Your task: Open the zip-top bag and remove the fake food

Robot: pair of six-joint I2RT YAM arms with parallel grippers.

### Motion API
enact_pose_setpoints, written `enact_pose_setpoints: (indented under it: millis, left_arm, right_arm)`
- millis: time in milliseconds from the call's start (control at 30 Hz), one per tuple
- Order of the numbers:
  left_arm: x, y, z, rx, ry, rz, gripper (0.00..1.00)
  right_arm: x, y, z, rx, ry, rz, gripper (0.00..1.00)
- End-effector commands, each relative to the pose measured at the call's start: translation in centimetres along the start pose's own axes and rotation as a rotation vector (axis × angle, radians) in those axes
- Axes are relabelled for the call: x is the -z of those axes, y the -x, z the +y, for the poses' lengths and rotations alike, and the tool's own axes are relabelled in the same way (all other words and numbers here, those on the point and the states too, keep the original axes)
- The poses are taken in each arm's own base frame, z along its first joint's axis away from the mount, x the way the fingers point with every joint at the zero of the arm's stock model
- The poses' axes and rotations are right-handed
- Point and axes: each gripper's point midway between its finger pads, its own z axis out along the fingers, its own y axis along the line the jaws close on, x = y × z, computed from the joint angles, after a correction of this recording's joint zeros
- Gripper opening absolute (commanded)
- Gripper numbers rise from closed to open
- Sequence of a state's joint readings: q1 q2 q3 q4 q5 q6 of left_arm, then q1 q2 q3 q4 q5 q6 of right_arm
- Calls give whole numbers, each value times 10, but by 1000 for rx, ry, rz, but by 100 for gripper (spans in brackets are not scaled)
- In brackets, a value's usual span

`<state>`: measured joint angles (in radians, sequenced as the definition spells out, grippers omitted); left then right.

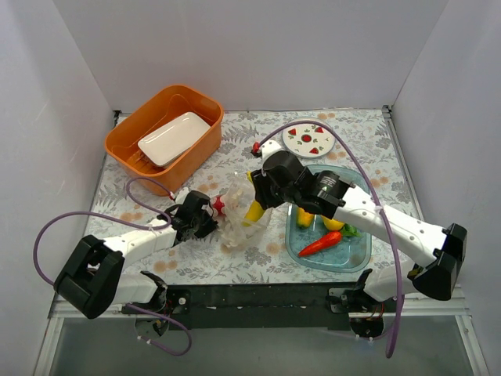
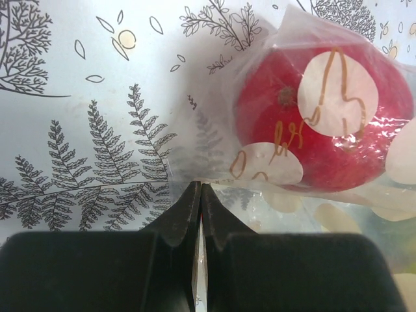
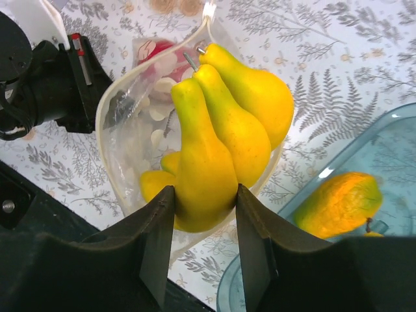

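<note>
Clamped in the right tool (image 3: 205,192), fake food (image 3: 221,130) is held in the zip-top bag (image 3: 123,136) mouth, toward the surface's (image 1: 196,262) near edge; its limp, slippery rim, the likeliest hold, is pinched by the left tool (image 2: 200,192).

Zip-top bag (image 3: 123,136): clear, crinkled plastic film, glossy. Yellow fake food (image 3: 208,156): smooth glossy plastic. Blue tray (image 1: 356,251): translucent smooth plastic. Jaws: matt black.

Gold scrawl on the zip-top bag (image 2: 331,91) is unreadable.
</note>
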<state>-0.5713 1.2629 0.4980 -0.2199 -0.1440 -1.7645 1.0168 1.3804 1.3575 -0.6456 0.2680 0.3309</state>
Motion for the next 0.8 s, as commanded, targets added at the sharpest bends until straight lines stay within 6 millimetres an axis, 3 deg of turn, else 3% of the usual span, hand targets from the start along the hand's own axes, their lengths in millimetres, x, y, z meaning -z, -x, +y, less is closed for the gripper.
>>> enact_pose_setpoints:
  millis: [0,200,400,533,633,667,733,767]
  left_arm:
    - [4,16,-8,-14,5,-54,0]
    - [8,17,-14,-34,-13,-48,0]
    - [17,19,-19,-55,-39,-45,0]
    - [22,22,-23,-65,-50,-54,0]
    - [25,23,-24,-70,-55,-57,0]
    - [25,24,-25,-75,-58,-57,0]
    - [26,24,-26,-78,-57,-53,0]
    - [27,24,-26,-80,-56,-51,0]
  right_arm:
    - [30,28,-17,8,-66,-127,1]
    - [38,26,-38,-6,-163,-159,1]
    - [63,41,-62,-58,-274,-247,1]
    - [89,46,-87,-133,-354,-298,1]
    - [97,43,-104,-198,-366,-306,1]
    - [98,42,-120,-236,-393,-303,1]
    - [95,33,-131,-286,-380,-285,1]
    - [95,29,-152,-331,-415,-283,1]
